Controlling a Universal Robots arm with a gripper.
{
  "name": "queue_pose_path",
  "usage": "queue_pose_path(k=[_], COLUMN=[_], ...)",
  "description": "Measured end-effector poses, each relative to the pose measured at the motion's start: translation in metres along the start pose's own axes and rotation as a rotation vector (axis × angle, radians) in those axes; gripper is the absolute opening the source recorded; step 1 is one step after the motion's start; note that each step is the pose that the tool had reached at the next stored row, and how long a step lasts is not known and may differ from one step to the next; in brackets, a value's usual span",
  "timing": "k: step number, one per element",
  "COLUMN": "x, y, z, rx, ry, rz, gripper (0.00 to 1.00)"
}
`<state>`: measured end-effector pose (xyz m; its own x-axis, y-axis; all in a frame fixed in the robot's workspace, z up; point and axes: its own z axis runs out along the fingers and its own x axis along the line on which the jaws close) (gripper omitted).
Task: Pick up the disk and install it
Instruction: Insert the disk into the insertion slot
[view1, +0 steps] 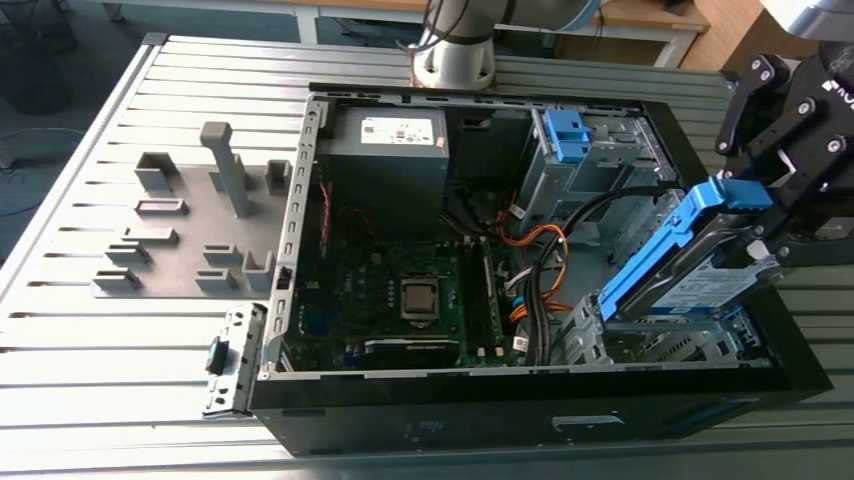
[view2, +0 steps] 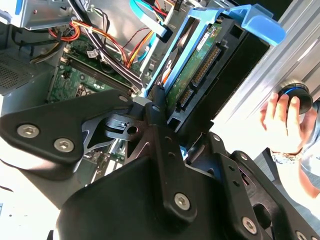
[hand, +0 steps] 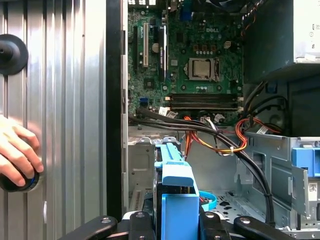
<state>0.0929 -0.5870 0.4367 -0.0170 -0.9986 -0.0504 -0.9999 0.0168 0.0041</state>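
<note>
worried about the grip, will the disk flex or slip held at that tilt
Probably stiff: the disk hangs straight by one end. Metal body suggests heavy for its size. Its smooth blue plastic bracket might slip in the gripper.

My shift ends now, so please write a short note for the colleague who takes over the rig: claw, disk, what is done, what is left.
The claw is shut on the disk, gripping its upper end.
The disk is tilted, its lower end at the metal drive cage in the open computer case, at the exterior view's right.
Done: pick-up.
Left: disk not yet seated in the cage.
Note: a person's hand rests on a round knob on the table beside the case.
</note>
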Motion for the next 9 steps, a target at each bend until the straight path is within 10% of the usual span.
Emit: queue_pose_path(k=[9], x=[-0.0052], y=[-0.001], z=[0.0068], rx=[-0.0001], ry=[0.0], rz=[0.0], gripper=[0.36])
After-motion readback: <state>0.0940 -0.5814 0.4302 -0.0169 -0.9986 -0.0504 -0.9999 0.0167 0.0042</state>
